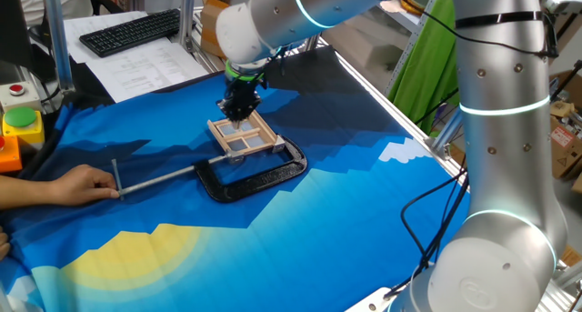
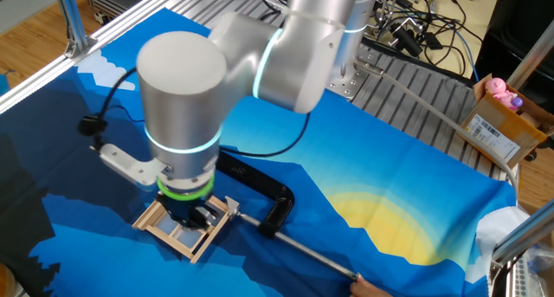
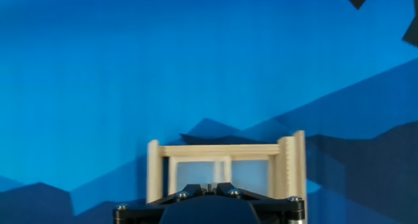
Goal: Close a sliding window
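At the left edge of one fixed view, a person's hand [image 1: 68, 185] rests on the blue cloth [image 1: 346, 212] that covers the worktop [image 2: 415, 80]. The fingers touch the end of a metal rod [image 1: 159, 179]. The rod runs rightward into a black C-clamp [image 1: 259, 174] lying flat on the cloth.

The window [image 1: 244, 136] lies flat on the cloth, just behind the clamp and touching or nearly touching its frame. It is a tan wooden frame with cross bars and greyish panes.

The claw [image 1: 238, 112] stands upright over the middle of the window, at or very close to the wood. In the hand view the two fingertips sit pressed close together above the centre bar, with only a thin gap between them. Whether they pinch the bar cannot be told.

In the other fixed view the arm [image 2: 182, 98] covers much of the window [image 2: 186, 228]; the frame shows on both sides of the claw [image 2: 192, 217]. The clamp [image 2: 273, 206] lies just to the right, and its rod [image 2: 312, 249] extends toward the lower right.

A keyboard [image 1: 132, 30] sits at the back, well apart from the window.
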`<state>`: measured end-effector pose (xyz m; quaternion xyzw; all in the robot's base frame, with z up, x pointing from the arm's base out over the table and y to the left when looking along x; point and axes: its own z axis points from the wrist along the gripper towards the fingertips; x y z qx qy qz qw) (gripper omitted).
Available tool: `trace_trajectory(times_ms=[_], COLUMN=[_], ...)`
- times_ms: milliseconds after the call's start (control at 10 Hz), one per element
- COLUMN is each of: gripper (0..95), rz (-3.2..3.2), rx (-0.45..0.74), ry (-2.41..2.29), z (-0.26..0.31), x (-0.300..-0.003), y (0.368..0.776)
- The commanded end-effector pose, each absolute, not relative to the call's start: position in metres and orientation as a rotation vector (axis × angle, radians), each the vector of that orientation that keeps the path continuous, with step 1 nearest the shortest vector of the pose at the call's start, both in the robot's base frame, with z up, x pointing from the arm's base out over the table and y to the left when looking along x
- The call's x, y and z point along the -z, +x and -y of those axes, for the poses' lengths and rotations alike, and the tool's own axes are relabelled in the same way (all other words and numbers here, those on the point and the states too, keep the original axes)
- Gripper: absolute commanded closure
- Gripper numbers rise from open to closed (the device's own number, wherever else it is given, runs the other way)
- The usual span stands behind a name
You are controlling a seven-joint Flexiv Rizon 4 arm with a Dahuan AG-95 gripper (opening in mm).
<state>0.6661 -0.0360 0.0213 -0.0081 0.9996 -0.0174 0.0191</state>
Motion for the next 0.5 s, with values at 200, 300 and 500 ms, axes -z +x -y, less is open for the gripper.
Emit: trace_trajectory(times_ms=[200, 300, 500], gripper=[95.0, 95.0, 95.0], rz=[-3.102, -3.100, -3.100], rx=[0.055, 0.053, 0.052], ry=[-0.071, -0.081, -0.079], z=[0.052, 0.056, 0.059], x=[-0.020, -0.021, -0.021], y=[0.670, 0.673, 0.674])
